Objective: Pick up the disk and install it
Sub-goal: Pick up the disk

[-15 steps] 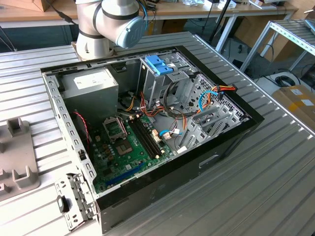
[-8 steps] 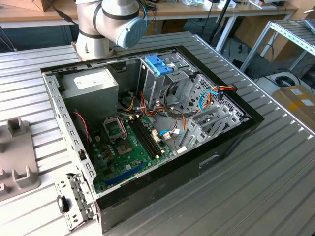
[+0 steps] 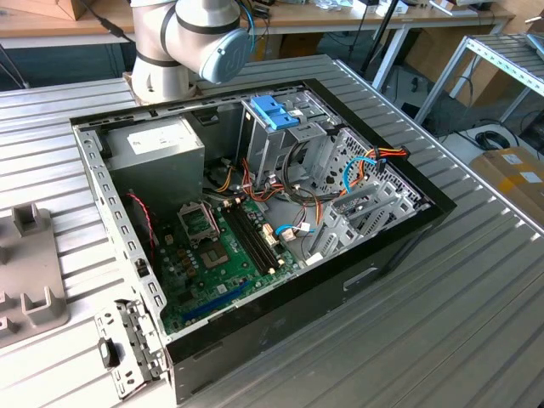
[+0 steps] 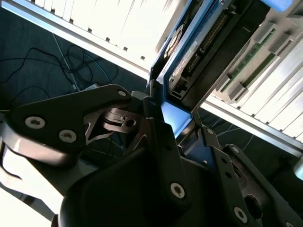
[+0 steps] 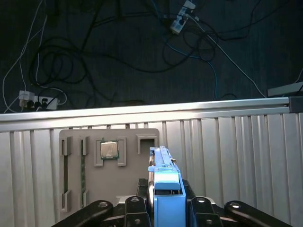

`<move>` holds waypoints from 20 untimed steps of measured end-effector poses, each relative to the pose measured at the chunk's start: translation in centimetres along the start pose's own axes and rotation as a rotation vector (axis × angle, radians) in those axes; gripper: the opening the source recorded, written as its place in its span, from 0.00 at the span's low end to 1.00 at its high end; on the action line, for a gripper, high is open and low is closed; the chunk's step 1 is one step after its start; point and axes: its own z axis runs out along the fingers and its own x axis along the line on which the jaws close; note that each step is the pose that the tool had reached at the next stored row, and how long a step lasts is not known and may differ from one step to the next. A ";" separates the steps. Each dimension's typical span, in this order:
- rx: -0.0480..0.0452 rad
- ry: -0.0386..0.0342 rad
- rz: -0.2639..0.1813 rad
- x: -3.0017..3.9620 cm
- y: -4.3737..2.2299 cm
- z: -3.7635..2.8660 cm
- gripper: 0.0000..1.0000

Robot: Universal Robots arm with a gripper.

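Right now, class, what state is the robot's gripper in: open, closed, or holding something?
Gripper: jaws closed on the disk, which stands on edge between them.

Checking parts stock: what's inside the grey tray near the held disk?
A processor chip and green memory sticks; the disk and gripper hide part of the tray.
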 end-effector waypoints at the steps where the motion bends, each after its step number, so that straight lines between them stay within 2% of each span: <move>1: 0.0000 0.0023 0.000 -0.01 0.00 -0.06 0.37; 4: 0.0004 0.0058 0.000 -0.02 0.00 -0.29 0.37; 14: 0.0004 0.0060 0.000 -0.11 0.05 -1.45 0.37; 20: 0.0004 0.0060 0.000 -0.14 0.07 -1.92 0.37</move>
